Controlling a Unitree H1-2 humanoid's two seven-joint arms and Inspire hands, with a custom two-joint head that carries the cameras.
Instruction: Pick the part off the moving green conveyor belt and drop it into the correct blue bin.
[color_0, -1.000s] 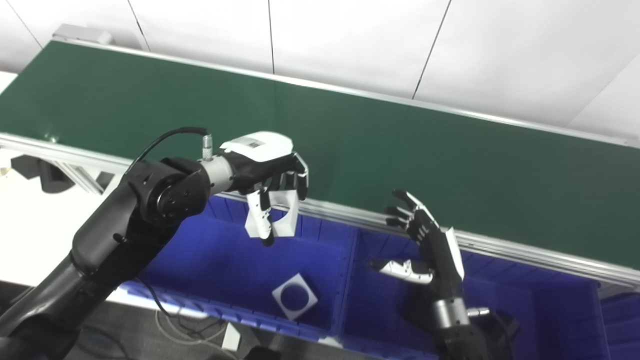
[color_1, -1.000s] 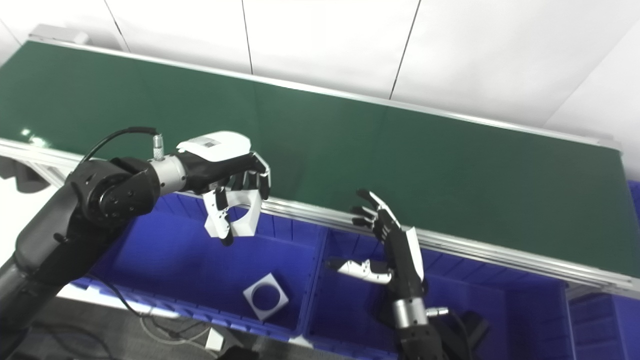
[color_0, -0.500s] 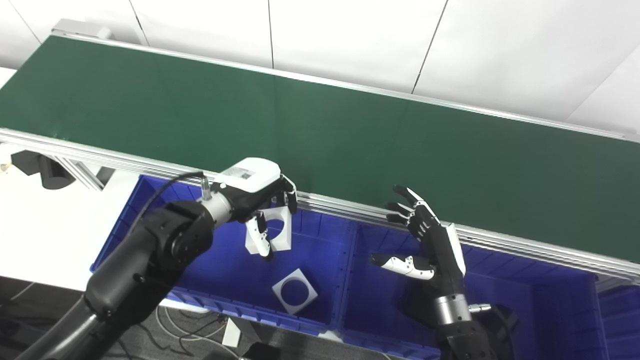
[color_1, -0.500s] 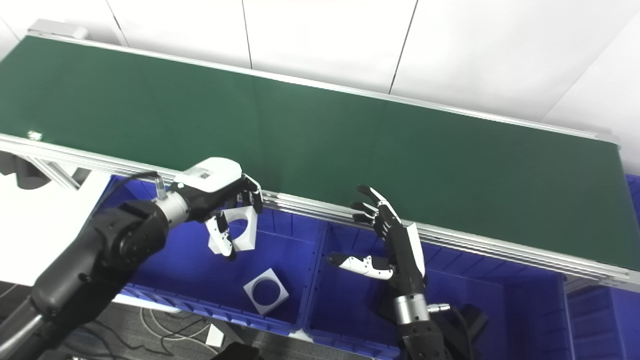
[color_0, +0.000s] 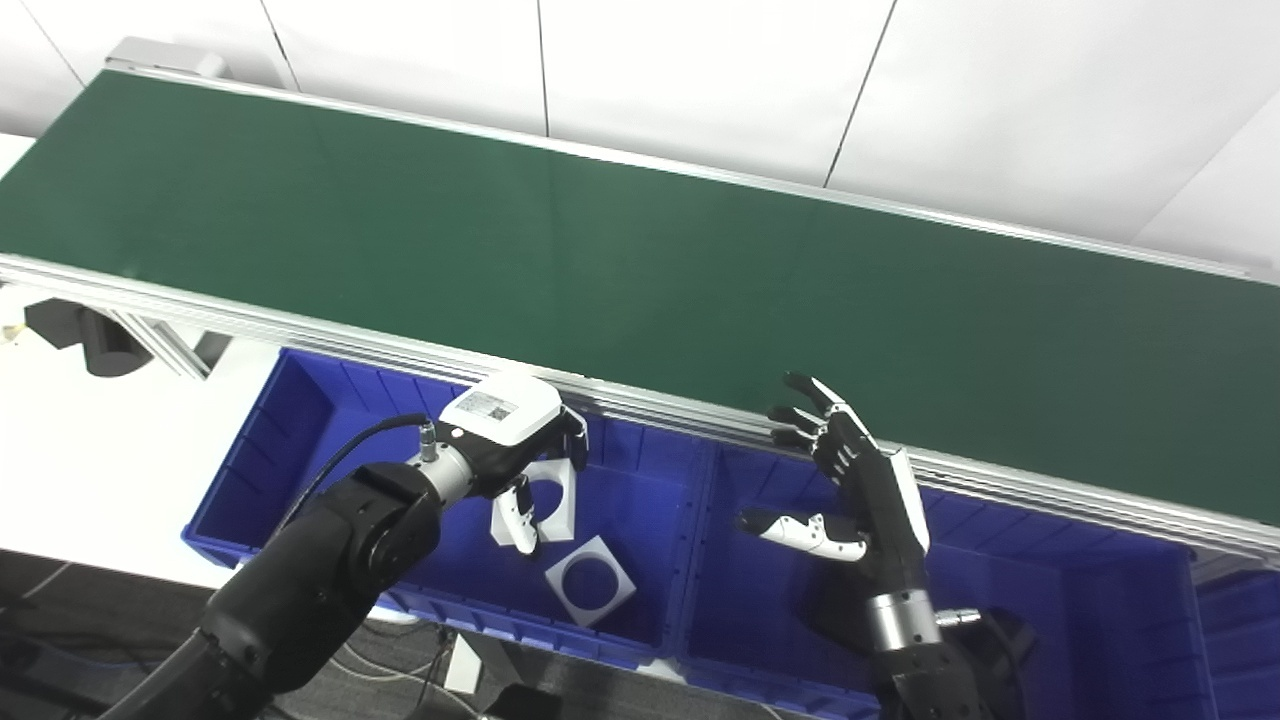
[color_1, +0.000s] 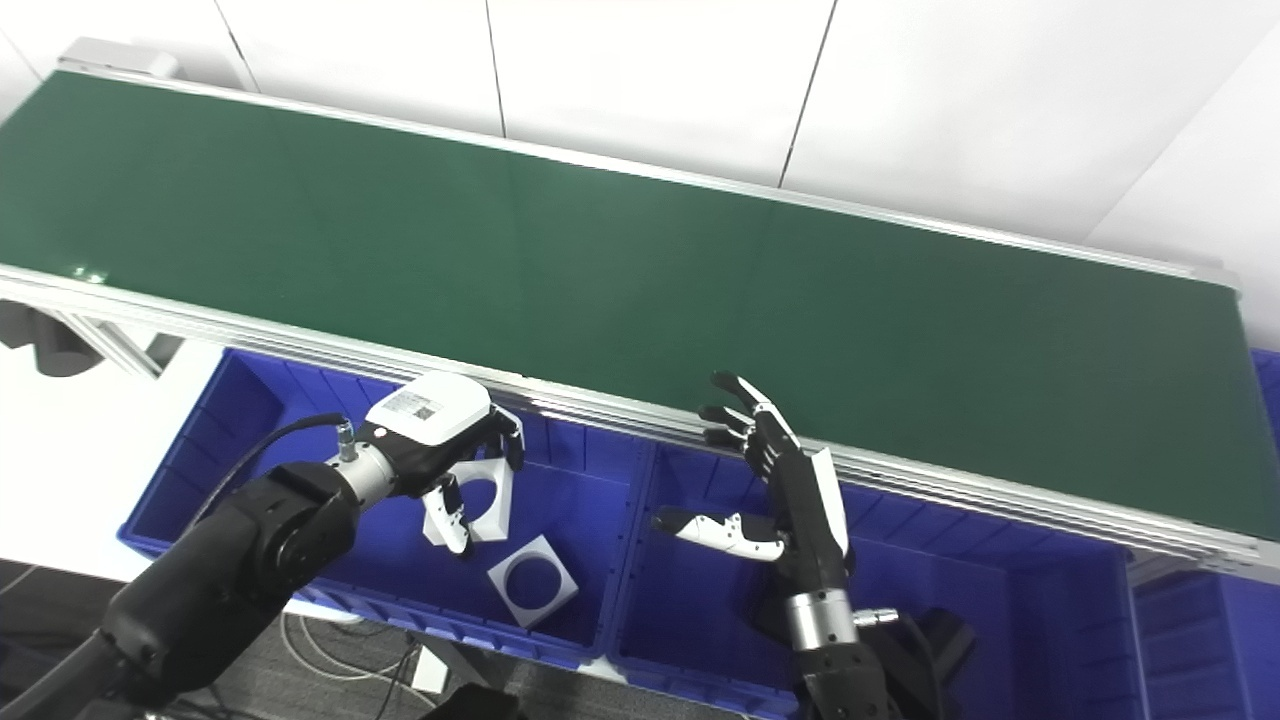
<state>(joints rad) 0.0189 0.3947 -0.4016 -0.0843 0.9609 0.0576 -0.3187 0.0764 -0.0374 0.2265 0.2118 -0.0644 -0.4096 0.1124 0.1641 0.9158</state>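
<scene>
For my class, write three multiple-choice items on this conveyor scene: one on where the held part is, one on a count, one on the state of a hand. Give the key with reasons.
1. Where is the white part held by the left hand?
A. On the green belt
B. Over the left blue bin
C. On the floor

2. How many white square parts with a round hole are in view?
A. One
B. Two
C. Four

3. What is the state of the right hand?
A. Open, holding nothing
B. Shut on a part
C. Out of view

Key: 1 B, the part hangs inside the left blue bin, below the green belt. 2 B, one is held and a second part lies on the bin floor. 3 A, its fingers are spread and empty.
</scene>
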